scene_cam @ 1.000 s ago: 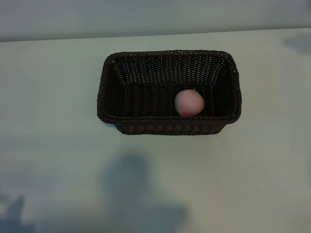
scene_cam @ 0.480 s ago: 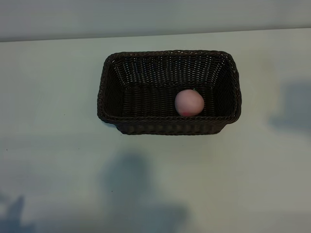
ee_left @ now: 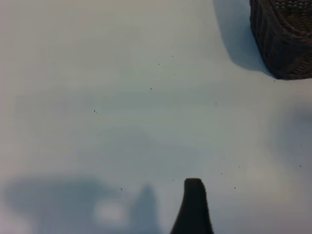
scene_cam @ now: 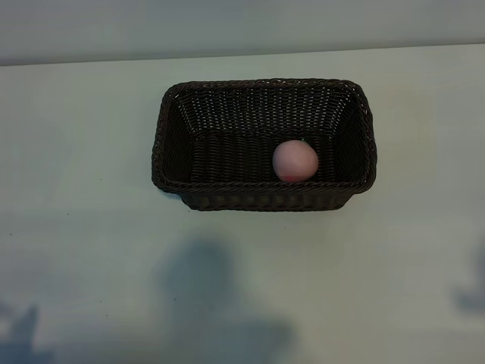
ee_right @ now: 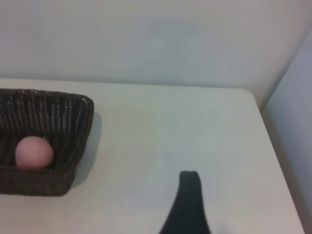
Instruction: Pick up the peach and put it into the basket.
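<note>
Peach (scene_cam: 295, 161) lies in the basket (scene_cam: 263, 199) on the table (scene_cam: 83, 227), both pincers wide open, empty, well apart from it.

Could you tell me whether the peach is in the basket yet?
In: the peach rests on the floor of the basket, toward its right end.

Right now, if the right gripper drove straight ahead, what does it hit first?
Probably bare table, then the back wall. The basket with the peach sits off to one side, likely clear.
</note>
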Available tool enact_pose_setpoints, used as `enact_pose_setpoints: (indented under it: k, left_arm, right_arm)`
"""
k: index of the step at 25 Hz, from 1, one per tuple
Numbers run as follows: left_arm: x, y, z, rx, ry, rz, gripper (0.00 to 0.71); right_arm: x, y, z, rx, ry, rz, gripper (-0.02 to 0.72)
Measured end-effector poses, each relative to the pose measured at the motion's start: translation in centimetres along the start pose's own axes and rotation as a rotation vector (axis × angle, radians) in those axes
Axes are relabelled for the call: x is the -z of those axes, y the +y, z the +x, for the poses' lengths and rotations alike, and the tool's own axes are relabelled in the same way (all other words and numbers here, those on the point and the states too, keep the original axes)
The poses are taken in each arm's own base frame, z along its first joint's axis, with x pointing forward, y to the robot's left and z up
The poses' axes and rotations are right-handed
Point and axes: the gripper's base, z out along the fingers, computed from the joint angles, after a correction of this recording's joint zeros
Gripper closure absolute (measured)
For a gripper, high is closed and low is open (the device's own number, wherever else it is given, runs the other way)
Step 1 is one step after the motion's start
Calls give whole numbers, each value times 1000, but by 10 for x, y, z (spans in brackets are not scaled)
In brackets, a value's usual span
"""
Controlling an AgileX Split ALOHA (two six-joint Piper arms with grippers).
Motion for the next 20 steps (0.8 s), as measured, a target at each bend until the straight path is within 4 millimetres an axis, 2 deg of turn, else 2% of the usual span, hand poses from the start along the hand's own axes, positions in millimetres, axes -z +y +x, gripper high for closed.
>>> enact_pose_setpoints:
  k: [11, 20]
  left_arm:
    - [0, 0, 0, 1, 0, 0, 120]
    - [0, 0, 0, 1, 0, 0, 120]
  right_arm:
    - [-32, 2, 80, -4, 96, 1, 108]
    - [-52, 1, 103, 0, 213, 11, 108]
